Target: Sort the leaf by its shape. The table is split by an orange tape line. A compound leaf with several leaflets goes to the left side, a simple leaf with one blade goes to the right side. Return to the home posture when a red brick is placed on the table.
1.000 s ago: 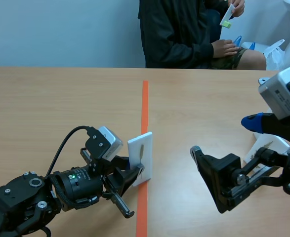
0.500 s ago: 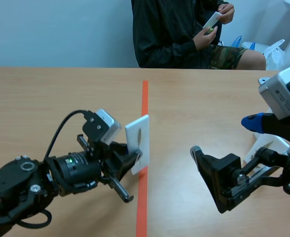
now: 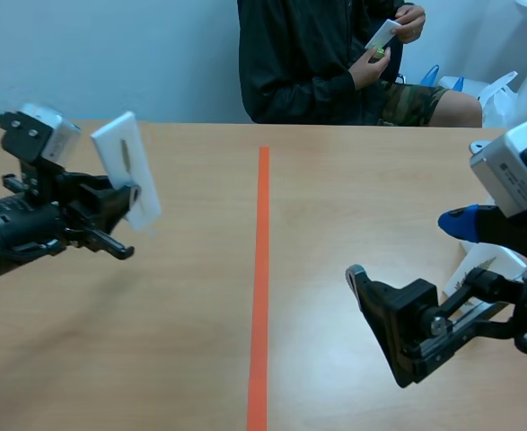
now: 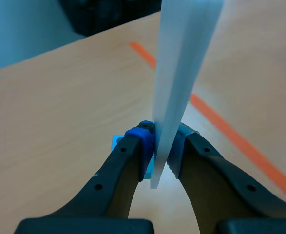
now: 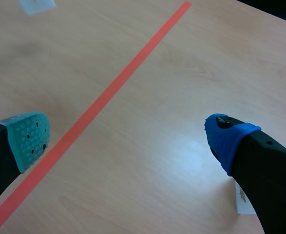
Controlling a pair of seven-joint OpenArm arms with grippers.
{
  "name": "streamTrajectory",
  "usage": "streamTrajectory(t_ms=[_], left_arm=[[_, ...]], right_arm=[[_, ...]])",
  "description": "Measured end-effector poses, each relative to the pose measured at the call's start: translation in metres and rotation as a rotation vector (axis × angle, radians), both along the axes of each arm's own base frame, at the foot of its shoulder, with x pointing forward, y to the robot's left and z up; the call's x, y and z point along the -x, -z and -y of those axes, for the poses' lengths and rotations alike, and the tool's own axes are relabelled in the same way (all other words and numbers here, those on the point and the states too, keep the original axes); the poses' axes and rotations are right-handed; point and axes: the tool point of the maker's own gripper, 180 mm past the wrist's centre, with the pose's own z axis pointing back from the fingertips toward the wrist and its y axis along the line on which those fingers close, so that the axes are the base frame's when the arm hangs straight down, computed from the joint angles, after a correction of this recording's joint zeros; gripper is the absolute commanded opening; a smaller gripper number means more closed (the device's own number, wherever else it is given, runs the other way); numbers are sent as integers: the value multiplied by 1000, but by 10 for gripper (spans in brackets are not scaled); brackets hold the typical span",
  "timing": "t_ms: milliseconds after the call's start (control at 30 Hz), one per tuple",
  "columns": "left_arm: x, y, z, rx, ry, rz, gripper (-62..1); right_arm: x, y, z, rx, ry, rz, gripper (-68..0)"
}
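Note:
A white card (image 3: pixel 127 171) with a thin dark leaf printed on it hangs tilted above the table's left side. My left gripper (image 3: pixel 124 205) is shut on the card's lower edge. In the left wrist view the card (image 4: pixel 181 73) stands edge-on, pinched between the blue pads of my left gripper (image 4: pixel 161 146). The orange tape line (image 3: pixel 261 269) lies well to the right of it. My right gripper (image 3: pixel 405 250) hovers low over the right side, open and holding nothing. In its own view the right gripper (image 5: pixel 128 139) has its pads wide apart over bare wood beside the tape line (image 5: pixel 108 92).
A second white leaf card (image 3: pixel 487 263) lies on the table under my right arm, and its corner (image 5: pixel 244 199) shows beside the blue finger. Across the table a person (image 3: pixel 317 54) sits holding another card (image 3: pixel 384 34).
My left arm has lifted the card off the tape line and swung it far left and higher. The right arm has not moved. The person's hands have shifted a card.

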Motion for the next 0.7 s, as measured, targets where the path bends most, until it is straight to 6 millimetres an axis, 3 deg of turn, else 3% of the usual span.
streamTrajectory(t_ms=[233, 467, 700], left_arm=[[-15, -6, -71, -9, -221, 10, -571], [-13, 39, -132, 30, -402, -98, -571], [-12, 57, -175, 50, -528, -101, -570]], right_arm=[[0, 0, 0, 0, 0, 0, 4], [0, 0, 0, -2, 2, 0, 4], [0, 0, 0, -2, 2, 0, 4]])
